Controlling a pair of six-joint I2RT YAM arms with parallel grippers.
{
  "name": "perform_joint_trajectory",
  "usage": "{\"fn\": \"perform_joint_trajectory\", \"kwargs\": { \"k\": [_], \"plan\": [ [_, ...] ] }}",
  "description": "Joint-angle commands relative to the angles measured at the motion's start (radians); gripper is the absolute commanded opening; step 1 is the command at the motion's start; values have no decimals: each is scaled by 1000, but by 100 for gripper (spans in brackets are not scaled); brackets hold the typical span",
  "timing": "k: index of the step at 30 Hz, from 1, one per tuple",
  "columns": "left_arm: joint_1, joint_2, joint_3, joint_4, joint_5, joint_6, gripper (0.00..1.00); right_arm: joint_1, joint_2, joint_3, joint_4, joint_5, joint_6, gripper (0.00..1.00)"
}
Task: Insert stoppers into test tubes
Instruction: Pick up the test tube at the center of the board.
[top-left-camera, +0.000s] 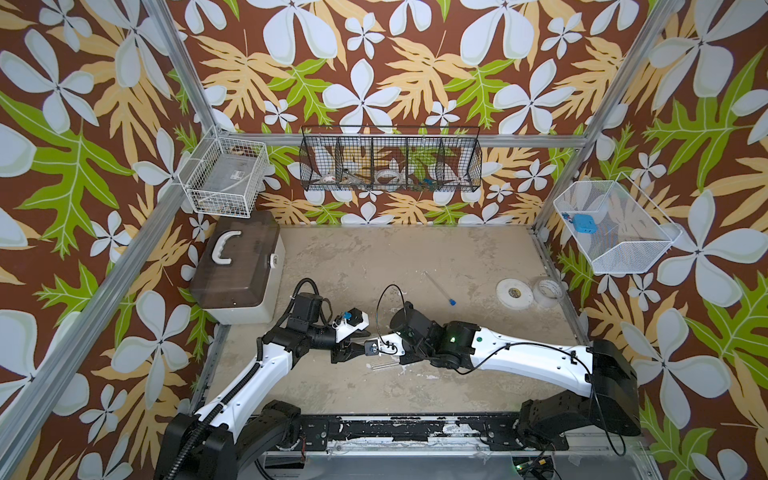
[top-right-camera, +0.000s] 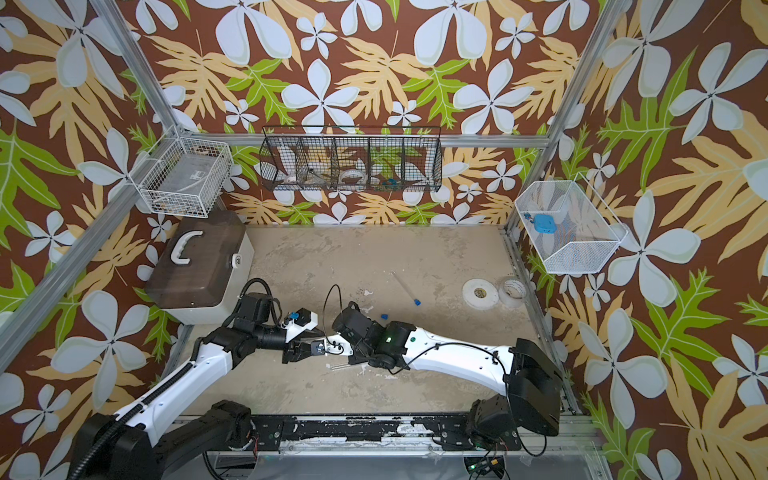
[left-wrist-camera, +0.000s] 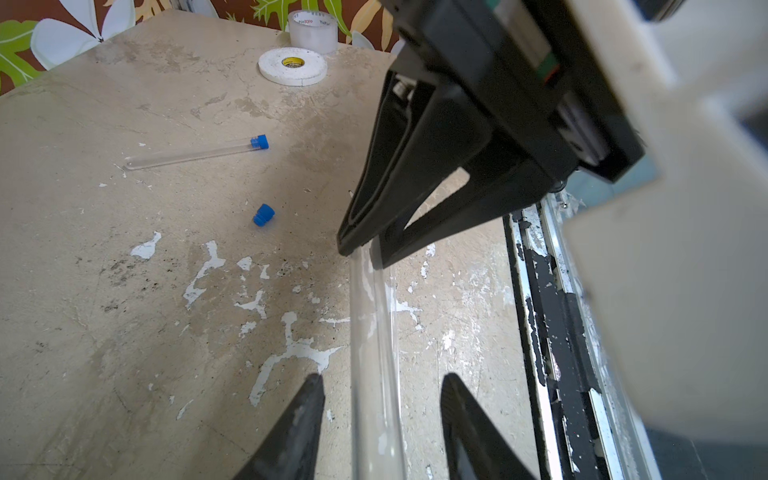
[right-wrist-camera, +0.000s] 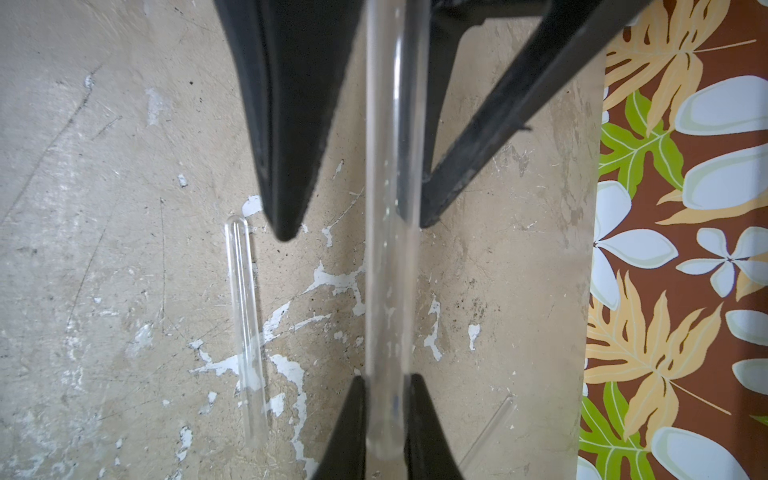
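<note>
Two tape rolls (top-left-camera: 514, 293) sit side by side near the capped test tube (top-left-camera: 438, 287).

The tapered plastic stopper (left-wrist-camera: 263, 215) is bright blue, the tabletop (left-wrist-camera: 124, 332) beige with white chips, the walls (top-left-camera: 374, 62) brown, flower-patterned.

Left gripper (left-wrist-camera: 381, 378) jaws sit apart either side of clear test tube (left-wrist-camera: 374, 332), gap on both sides, tube running ahead into right gripper (left-wrist-camera: 363, 253) jaws clamped on its far end; loose blue stopper (left-wrist-camera: 263, 215) on bench (left-wrist-camera: 124, 332) ahead and off to the side, stoppered tube (left-wrist-camera: 191, 156) beyond it, white tape roll (left-wrist-camera: 272, 66) and clear tape roll (left-wrist-camera: 313, 35) farthest out.
</note>
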Motion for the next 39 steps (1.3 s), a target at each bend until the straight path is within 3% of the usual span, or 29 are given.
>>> {"fn": "perform_joint_trajectory", "kwargs": {
  "k": [1, 8, 16, 21, 24, 29, 34, 39],
  "plan": [
    [-2, -2, -3, 28, 24, -2, 40, 2, 1, 8, 19, -27, 3, 14],
    [-1, -5, -4, 40, 21, -15, 22, 2, 3, 17, 14, -23, 5, 14],
    [-2, -6, -4, 47, 20, -24, 10, 2, -2, 14, 15, -20, 7, 19],
    [-1, -18, -10, 51, 13, -30, 9, 3, -18, 10, 11, -9, 10, 35],
    [6, -34, -17, 59, 7, -48, 9, -1, -50, -6, 4, 16, 15, 52],
    [69, -75, -31, 137, 54, -184, 9, -82, -139, -42, -36, -9, 51, 75],
    [132, -112, -44, 270, 71, -386, 7, -197, -142, -5, -149, -53, 80, 79],
    [156, -129, -45, 292, 67, -416, 5, -292, -63, 64, -208, -83, 104, 75]
  ]
}}
